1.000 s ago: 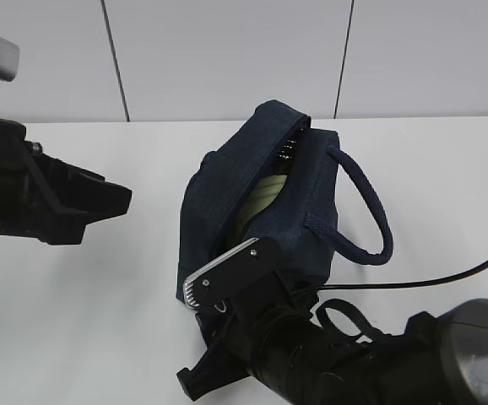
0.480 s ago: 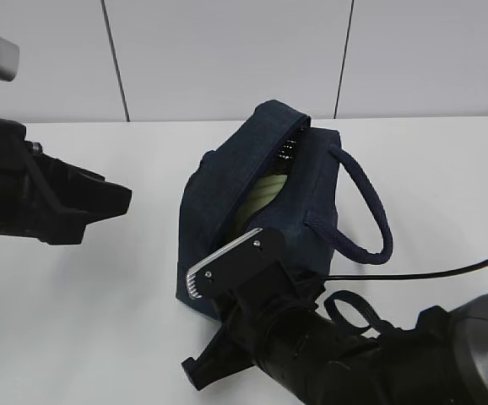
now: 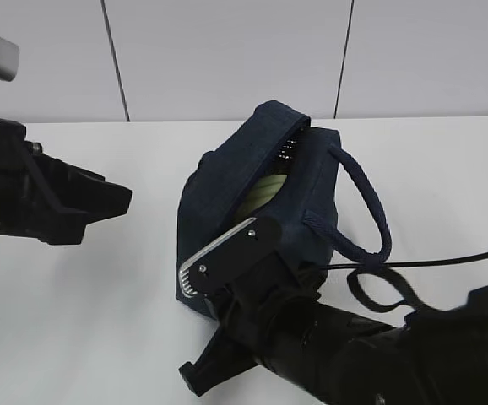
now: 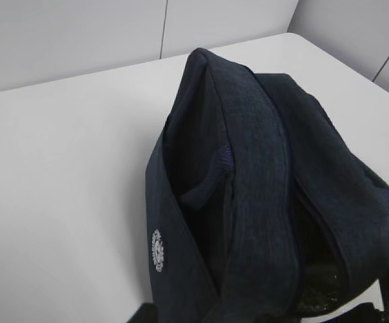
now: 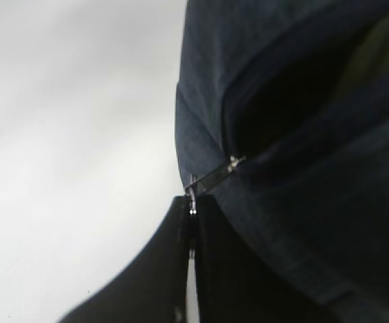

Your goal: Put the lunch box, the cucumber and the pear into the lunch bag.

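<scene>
Right claw (image 5: 190, 210) pinched shut on zipper pull (image 5: 211, 179) at near end of lunch bag (image 3: 261, 202); bag on tabletop (image 3: 100, 295), pale lid visible inside. Pull steadily along zipper line. Left claw partly open, empty.

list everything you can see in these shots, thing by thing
lunch bag: one, dark navy fabric, middle of the table, top opening partly unzipped
bag handle: one, navy padded loop, on the bag's right side
zipper pull: one, metal, at the near end of the bag's opening
pale green object: one, seen through the opening inside the bag; too little shows to name it
round patch: one, white, on the bag's side wall
table: one, white
wall: pale grey panels with dark seams, behind the table
cable: one, black, running over the table at the right
left hand: one, black, to the left of the bag, apart from it
right hand: one, black, at the bag's near end, closed on the zipper pull
</scene>
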### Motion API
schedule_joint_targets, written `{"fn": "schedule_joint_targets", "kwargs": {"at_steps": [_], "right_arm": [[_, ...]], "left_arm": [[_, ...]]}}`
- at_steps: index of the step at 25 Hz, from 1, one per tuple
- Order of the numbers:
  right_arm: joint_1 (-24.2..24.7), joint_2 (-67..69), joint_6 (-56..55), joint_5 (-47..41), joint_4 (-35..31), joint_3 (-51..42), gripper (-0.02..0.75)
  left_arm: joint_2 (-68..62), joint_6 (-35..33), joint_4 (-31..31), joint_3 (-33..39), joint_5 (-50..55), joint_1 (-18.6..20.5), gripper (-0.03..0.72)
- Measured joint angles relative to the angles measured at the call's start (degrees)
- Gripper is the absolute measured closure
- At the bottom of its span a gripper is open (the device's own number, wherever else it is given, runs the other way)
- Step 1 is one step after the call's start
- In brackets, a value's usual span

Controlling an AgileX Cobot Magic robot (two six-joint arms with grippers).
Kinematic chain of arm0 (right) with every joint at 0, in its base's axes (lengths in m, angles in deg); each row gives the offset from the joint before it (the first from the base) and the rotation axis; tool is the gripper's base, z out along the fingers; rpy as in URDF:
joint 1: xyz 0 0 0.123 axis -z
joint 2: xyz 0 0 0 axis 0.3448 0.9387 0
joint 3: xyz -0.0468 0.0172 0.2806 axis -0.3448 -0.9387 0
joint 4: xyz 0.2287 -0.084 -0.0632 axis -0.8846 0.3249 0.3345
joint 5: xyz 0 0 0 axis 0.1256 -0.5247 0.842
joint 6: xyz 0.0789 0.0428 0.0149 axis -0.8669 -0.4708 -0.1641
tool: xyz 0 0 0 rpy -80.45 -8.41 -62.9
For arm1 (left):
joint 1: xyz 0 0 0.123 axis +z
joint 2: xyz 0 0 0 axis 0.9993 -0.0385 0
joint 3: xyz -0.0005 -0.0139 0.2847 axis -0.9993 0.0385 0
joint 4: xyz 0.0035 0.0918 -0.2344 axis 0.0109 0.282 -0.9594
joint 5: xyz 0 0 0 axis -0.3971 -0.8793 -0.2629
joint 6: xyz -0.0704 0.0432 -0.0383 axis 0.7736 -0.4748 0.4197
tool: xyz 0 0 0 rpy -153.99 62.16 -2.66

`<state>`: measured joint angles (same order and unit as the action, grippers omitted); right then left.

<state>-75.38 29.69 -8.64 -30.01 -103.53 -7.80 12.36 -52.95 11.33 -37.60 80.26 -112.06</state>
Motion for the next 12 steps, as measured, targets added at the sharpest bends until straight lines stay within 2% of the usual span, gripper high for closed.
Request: {"fn": "schedule_joint_targets", "kwargs": {"at_steps": [12], "right_arm": [[0.0, -9.1, 17.4, -2.2, -12.7, 0.3, 0.738]], "left_arm": [[0.0, 0.0, -0.2, 0.0, 0.0, 0.0, 0.419]]}}
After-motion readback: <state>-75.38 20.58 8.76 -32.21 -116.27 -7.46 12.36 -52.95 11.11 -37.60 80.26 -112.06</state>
